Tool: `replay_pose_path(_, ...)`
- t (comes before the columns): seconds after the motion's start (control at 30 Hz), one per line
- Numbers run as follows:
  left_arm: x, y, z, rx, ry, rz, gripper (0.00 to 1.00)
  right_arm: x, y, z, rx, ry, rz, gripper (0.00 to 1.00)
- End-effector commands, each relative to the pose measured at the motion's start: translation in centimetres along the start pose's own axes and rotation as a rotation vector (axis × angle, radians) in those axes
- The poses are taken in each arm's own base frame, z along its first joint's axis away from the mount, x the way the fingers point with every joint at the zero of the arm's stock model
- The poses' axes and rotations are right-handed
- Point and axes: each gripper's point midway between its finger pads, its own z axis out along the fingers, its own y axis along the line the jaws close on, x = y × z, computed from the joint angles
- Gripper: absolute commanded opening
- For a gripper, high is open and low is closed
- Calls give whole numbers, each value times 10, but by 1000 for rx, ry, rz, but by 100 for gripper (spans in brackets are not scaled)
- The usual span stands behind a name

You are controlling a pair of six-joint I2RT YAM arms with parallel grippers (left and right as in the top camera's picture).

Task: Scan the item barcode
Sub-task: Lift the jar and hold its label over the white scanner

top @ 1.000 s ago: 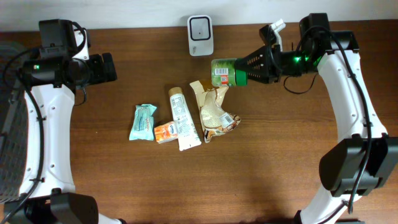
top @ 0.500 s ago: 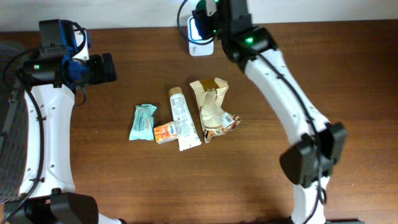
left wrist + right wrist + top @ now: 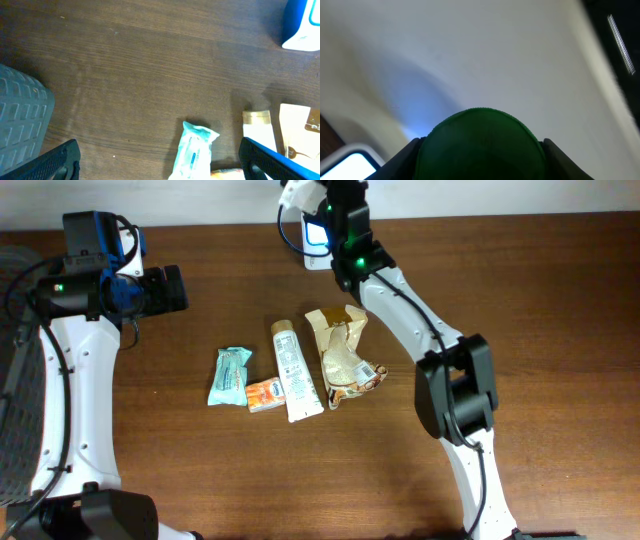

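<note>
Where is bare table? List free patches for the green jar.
The green jar fits: table right of the right arm; front strip below the tube; left of the teal packet. Crowded: around the brown bag and scanner.

White arm links (image 3: 85,390), black joints (image 3: 455,385), green lights (image 3: 352,260), black cables (image 3: 28,395)

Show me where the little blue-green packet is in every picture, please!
Overhead: the teal packet lies left of centre, leftmost of the loose items.
Left wrist: the teal packet sits at the bottom edge, just right of centre.
Right wrist: not in it; a green bottle shows, close up.
Shared landmark: the white tube, just right of the packet in both views that show it.
</note>
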Motion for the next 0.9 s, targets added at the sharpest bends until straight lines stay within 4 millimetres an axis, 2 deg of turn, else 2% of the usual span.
replay_pose_path(0.0, -2, -1, -3, 7, -10, 18, 99, 8, 22, 10, -24, -18, -151, 47)
replay_pose_path(0.03, -2, -1, -3, 7, -10, 19, 99, 15, 35, 14, -35, -14, -160, 47)
replay_pose_path(0.2, -2, -1, -3, 7, -10, 19, 99, 12, 50, 14, -67, -33, -162, 45)
replay_pose_path(0.37, -2, -1, -3, 7, -10, 19, 99, 15, 77, 11, -190, -51, -167, 44)
replay_pose_path(0.57, -2, -1, -3, 7, -10, 19, 99, 3, 82, 9, -219, -122, -134, 44)
replay_pose_path(0.63, -2, -1, -3, 7, -10, 19, 99, -1, 70, 11, -184, -130, -7, 44)
replay_pose_path(0.7, -2, -1, -3, 7, -10, 19, 99, -9, 48, 9, -158, -146, 137, 45)
replay_pose_path(0.8, -2, -1, -3, 7, -10, 18, 99, -31, -3, -5, -126, -182, 321, 45)
replay_pose_path(0.87, -2, -1, -3, 7, -10, 19, 99, -55, -38, -32, -226, -229, 488, 42)
